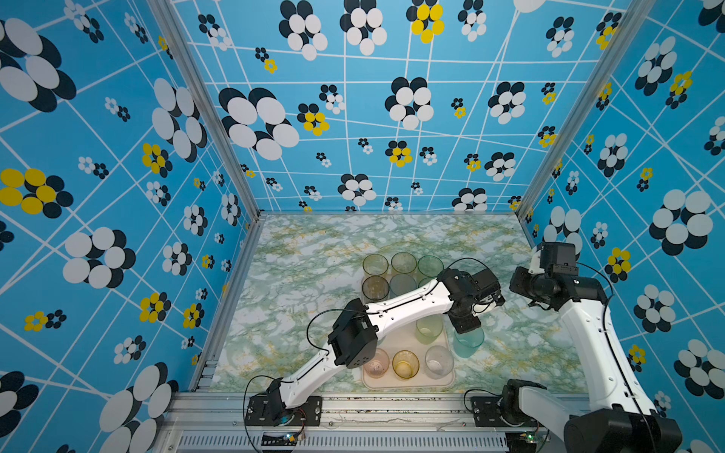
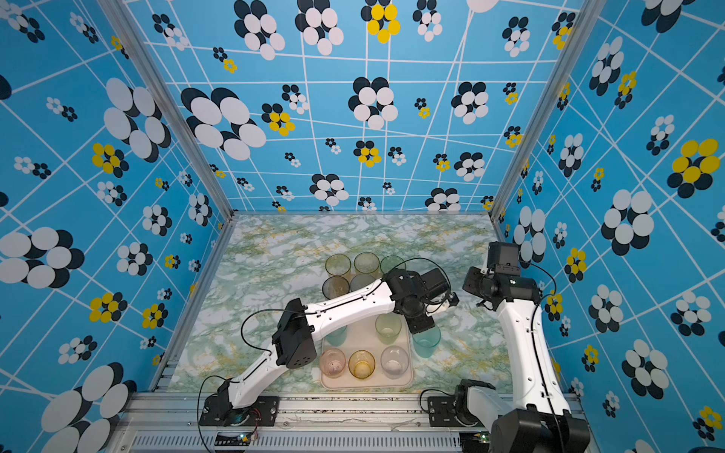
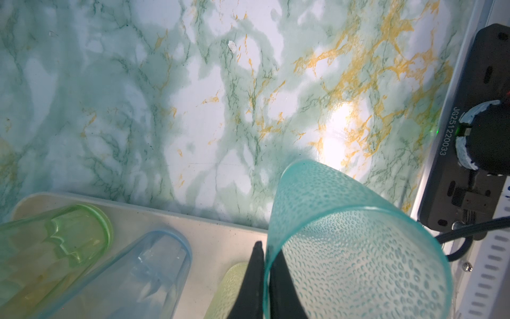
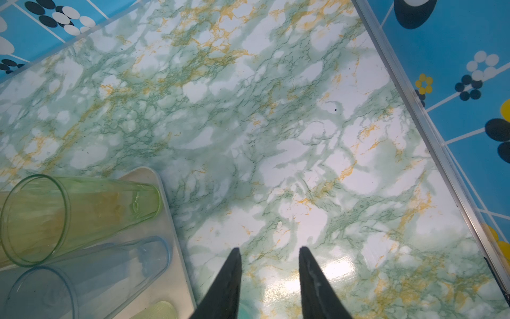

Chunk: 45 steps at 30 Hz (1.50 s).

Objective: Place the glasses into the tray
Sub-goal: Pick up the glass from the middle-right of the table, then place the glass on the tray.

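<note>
Marbled tabletop (image 4: 303, 138); left jaws pinch teal tumbler (image 3: 358, 248) beside tray (image 3: 215, 240); right jaws apart, empty.

Left end effector (image 3: 267, 250) clamped (tight), right arm (image 1: 588, 333) bent

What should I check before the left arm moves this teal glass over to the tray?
1. Grip: jaws of left gripper shut on teal glass rim: ok.
2. Placement: teal glass inside tray: not ok, it is beside the edge.
3. Space: bare tray floor near that edge: ok.
4. Lift: teal glass off the table: cannot tell.
5. Path: right gripper open, empty, off the tray: ok.
</note>
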Each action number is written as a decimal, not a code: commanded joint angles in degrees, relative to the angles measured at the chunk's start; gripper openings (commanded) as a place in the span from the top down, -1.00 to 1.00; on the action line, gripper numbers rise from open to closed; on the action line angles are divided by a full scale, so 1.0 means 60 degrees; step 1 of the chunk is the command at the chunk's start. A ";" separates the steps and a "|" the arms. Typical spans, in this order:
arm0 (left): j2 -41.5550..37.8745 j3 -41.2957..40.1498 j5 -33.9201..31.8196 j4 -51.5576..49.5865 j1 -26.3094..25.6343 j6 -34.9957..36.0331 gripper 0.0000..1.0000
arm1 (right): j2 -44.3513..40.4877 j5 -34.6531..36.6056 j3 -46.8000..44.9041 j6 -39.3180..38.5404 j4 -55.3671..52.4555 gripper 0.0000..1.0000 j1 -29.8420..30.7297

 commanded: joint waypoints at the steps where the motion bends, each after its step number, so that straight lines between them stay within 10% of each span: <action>1: -0.0230 0.0130 -0.0053 0.0066 -0.0035 0.0300 1.00 | -0.0237 -0.0045 -0.0153 -0.0155 0.0103 0.26 -0.0090; 17: -0.3230 -0.2099 0.0561 0.1359 0.0543 0.0826 1.00 | -0.0242 -0.0169 -0.0182 -0.0136 0.0118 0.26 -0.0148; 30: -0.6424 -0.4110 -0.1142 -0.0087 0.1638 0.1071 1.00 | -0.0166 -0.0364 -0.0213 -0.0195 0.0176 0.26 -0.0163; 45: -0.6351 -0.4533 -0.1546 -0.1831 0.1939 0.1204 1.00 | -0.0164 -0.0443 -0.0170 -0.0213 0.0149 0.25 -0.0163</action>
